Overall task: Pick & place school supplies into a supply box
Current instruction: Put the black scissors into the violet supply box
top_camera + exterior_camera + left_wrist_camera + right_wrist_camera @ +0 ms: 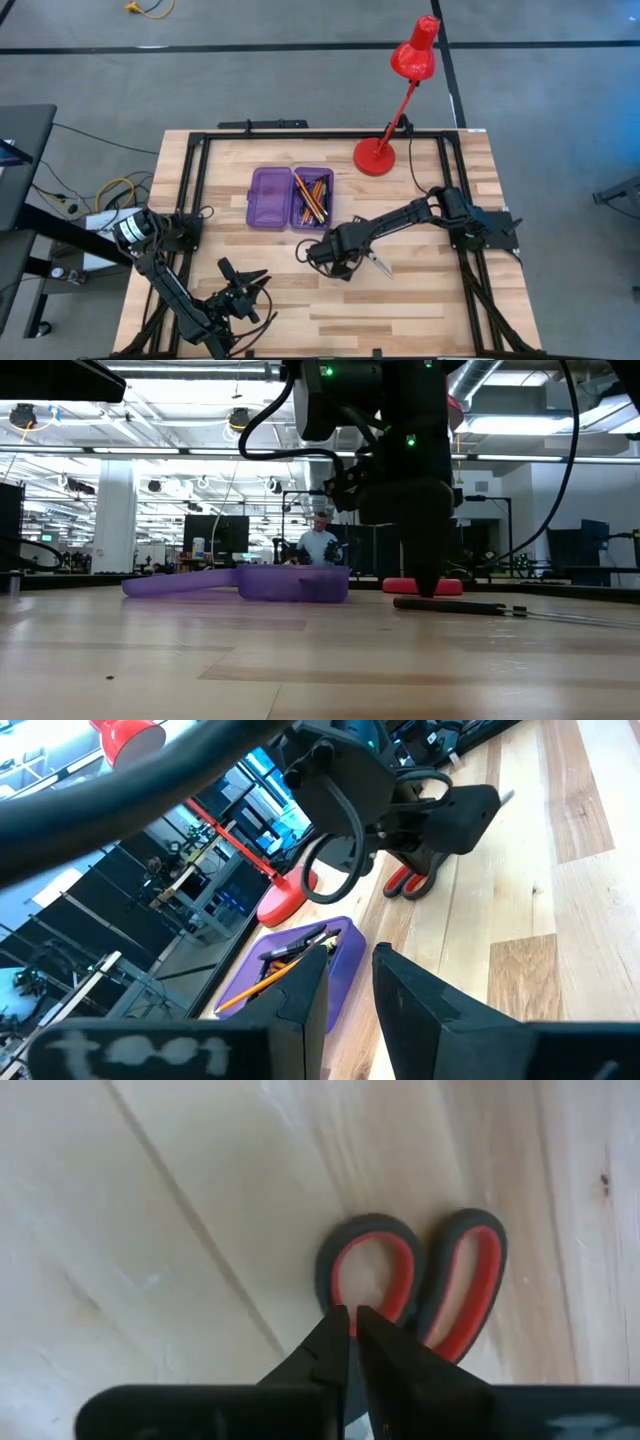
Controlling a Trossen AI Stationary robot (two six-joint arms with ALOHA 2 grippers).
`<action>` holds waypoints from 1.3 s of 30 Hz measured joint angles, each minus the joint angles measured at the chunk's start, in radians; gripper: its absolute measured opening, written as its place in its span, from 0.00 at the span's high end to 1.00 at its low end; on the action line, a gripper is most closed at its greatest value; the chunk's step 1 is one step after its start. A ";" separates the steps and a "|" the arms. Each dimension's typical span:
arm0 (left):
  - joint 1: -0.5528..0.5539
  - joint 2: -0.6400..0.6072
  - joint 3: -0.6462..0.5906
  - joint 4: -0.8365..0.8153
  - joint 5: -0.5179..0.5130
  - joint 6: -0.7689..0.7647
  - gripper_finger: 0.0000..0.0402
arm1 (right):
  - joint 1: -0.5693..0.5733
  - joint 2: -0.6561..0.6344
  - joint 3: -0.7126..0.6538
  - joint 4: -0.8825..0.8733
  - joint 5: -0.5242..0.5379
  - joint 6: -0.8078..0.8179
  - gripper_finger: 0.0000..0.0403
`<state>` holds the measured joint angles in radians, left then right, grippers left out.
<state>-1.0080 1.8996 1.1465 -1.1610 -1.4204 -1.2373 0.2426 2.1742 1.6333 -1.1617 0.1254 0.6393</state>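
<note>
The purple supply box lies open at the table's middle, and its right half holds orange pencils and dark pens. Near and to the right of it, the red-handled scissors lie flat on the wood, blades pointing toward the table's right edge. My right gripper points straight down at their handle loops, its fingers nearly together. My left gripper hovers open near the front left, pointing level toward the box, with nothing between its fingers. My right gripper comes from above, pointing down, onto the scissors' left handle loop, at the loop's rim close to where it narrows toward the blades. One finger seems to stand inside the loop and the other outside; the fingers hide the contact. The scissors lie flat on the table.
A red desk lamp stands with its round base at the far right of the table, just beyond the box, its arm leaning away. A black frame rail runs round the table's edges. Bare wood lies near the front middle.
</note>
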 joint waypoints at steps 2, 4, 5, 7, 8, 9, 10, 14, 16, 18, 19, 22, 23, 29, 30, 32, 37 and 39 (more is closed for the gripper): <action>0.000 0.000 0.000 0.000 0.000 0.000 0.82 | 0.002 -0.001 0.000 0.000 -0.006 -0.007 0.95; 0.000 0.000 0.000 0.000 0.000 0.000 0.82 | 0.002 -0.001 0.000 0.007 -0.023 -0.020 0.95; 0.000 0.000 0.000 0.000 0.000 0.000 0.82 | 0.002 -0.001 0.000 0.016 -0.036 -0.030 0.95; 0.000 0.000 0.000 0.000 0.000 0.000 0.82 | 0.002 -0.001 0.000 0.046 -0.055 -0.050 0.95; 0.000 0.000 0.000 0.000 0.000 0.000 0.82 | 0.001 -0.002 0.000 0.060 -0.060 -0.060 0.95; 0.000 0.000 0.000 0.000 0.000 0.000 0.82 | 0.001 -0.002 0.001 0.073 -0.060 -0.064 0.95; 0.000 0.000 0.000 0.000 0.000 -0.001 0.82 | 0.001 -0.002 0.001 0.082 -0.060 -0.066 0.95; 0.000 0.000 0.000 0.000 0.001 -0.001 0.82 | -0.002 -0.002 0.001 0.081 -0.060 -0.065 0.95; 0.000 0.000 0.000 0.000 0.003 -0.001 0.82 | -0.003 -0.002 0.001 0.082 -0.060 -0.064 0.95; 0.000 0.000 0.000 0.000 0.003 -0.001 0.82 | -0.003 -0.002 0.001 0.082 -0.059 -0.059 0.94; 0.000 0.000 0.000 0.000 0.003 -0.001 0.82 | -0.003 -0.002 0.001 0.082 -0.059 -0.057 0.93; 0.000 0.000 0.000 0.000 0.003 -0.001 0.82 | -0.003 -0.002 0.001 0.081 -0.059 -0.058 0.88; 0.000 0.000 0.000 0.000 0.002 -0.001 0.82 | -0.003 -0.002 0.001 0.080 -0.059 -0.061 0.86; 0.000 0.000 0.000 0.000 0.003 -0.001 0.82 | -0.004 -0.002 0.001 0.076 -0.050 -0.063 0.79; 0.000 0.000 0.000 0.001 0.003 -0.001 0.82 | -0.005 -0.002 0.001 0.070 -0.049 -0.063 0.78; 0.000 0.000 0.000 0.001 0.003 -0.001 0.82 | -0.007 -0.002 0.001 0.059 -0.049 -0.062 0.77; 0.000 0.000 0.000 0.001 0.003 -0.002 0.82 | -0.009 -0.002 0.001 0.047 -0.045 -0.047 0.77; 0.000 0.000 0.000 0.000 0.002 -0.002 0.82 | -0.009 -0.002 0.001 0.043 -0.043 -0.048 0.77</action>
<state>-1.0080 1.8996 1.1465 -1.1605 -1.4181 -1.2388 0.2333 2.1719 1.6344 -1.1186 0.0828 0.5915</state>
